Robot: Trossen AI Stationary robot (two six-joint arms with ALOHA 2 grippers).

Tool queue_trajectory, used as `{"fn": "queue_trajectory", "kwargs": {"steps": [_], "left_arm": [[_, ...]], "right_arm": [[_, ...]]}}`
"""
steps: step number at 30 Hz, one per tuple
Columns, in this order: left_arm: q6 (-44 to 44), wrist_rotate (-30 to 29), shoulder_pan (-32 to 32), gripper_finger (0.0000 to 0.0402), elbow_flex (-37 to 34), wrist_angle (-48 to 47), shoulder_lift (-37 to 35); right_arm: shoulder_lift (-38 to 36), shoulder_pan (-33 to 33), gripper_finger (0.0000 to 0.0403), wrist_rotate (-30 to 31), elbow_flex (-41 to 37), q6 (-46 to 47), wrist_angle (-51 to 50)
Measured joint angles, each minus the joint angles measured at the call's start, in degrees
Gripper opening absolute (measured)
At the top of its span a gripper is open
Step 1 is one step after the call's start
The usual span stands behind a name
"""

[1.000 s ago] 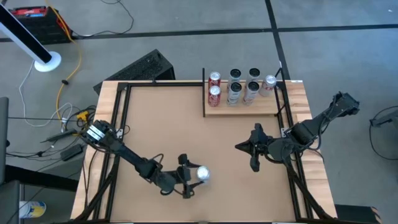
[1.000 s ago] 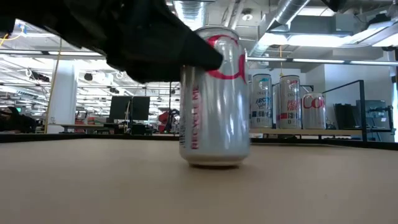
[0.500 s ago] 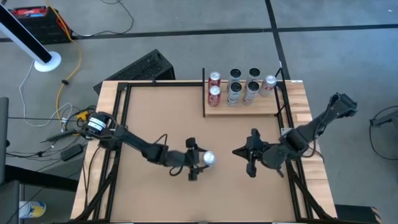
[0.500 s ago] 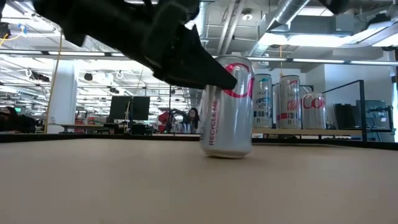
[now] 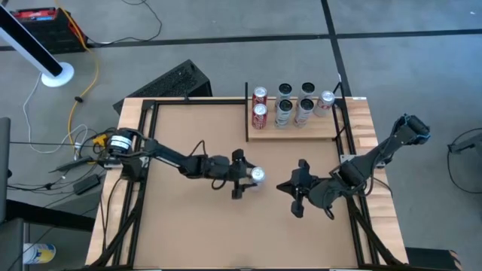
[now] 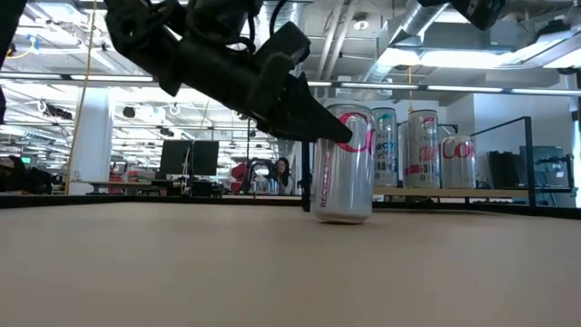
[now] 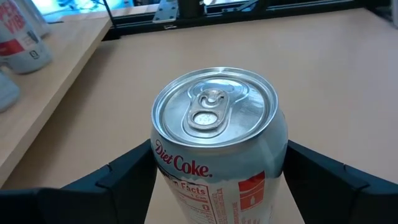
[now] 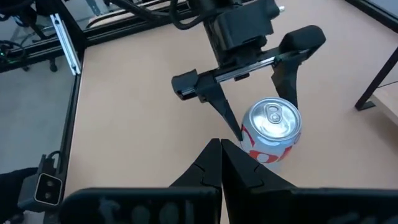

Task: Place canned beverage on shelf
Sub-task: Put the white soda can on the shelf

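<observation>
A silver Diet Coke can [image 5: 257,176] stands upright near the table's middle, also in the left wrist view [image 7: 214,143] and the low view [image 6: 345,163]. My left gripper [image 5: 245,176] reaches in from the table's left and is part open, holding it. My right gripper [image 5: 281,187] hovers just right of the can, shut and holding nothing, its fingers [image 8: 221,155] pointing at the can [image 8: 272,130]. The shelf [image 5: 301,129], a pale board with a black upright bar [image 5: 247,113] on its left edge, lies at the far side and carries several cans. My left gripper pinches the can's side wall [image 7: 158,168] between its two fingers [image 7: 124,174], one on each side, on the can's upper half [image 6: 338,127]. The fingers come nearly level from the table's left. The can stays upright; whether its base touches the tabletop I cannot tell.
Two red cans [image 5: 260,105] and several silver ones [image 5: 295,104] fill the shelf's back part, leaving its front strip bare. A black frame [image 5: 147,150] runs along the table's edges. Bare tabletop [image 5: 211,233] lies at the near side.
My left gripper has swung toward the table's far edge and right, toward the shelf, carrying the can, which has stayed upright. My right gripper has drifted a little toward the table's left, closer to the can, still shut.
</observation>
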Motion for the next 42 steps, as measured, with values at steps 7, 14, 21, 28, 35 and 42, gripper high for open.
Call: {"fn": "queue_trajectory", "kwargs": {"steps": [7,14,21,28,35,42], "left_arm": [[-2.55,1.97,1.49,0.0305,0.02,0.04,-0.02],[-2.30,1.44,0.00,0.0341,0.04,0.01,-0.02],[-1.85,1.47,-0.93,0.0346,0.04,-4.62,-4.00],[0.54,-0.23,-1.02,0.0346,0.04,-12.10,-15.25],[0.52,-3.58,-1.04,0.0346,0.11,-23.95,-30.17],[-6.74,-4.98,-1.29,0.0346,-4.84,-41.70,-41.93]], "right_arm": [[-0.24,-0.33,0.0024,-0.17,-0.03,-0.20,0.07],[-0.24,-0.33,0.0024,-0.45,-0.03,-0.22,0.01],[-0.24,-0.71,0.0024,-1.89,-0.03,-0.24,-0.01],[-0.24,-2.58,0.0024,-4.57,-0.03,-0.39,-0.31],[-0.14,-4.86,0.0024,-7.27,-0.03,-5.26,-0.64],[2.67,-8.68,0.0032,-8.61,0.03,-14.37,6.20]]}}
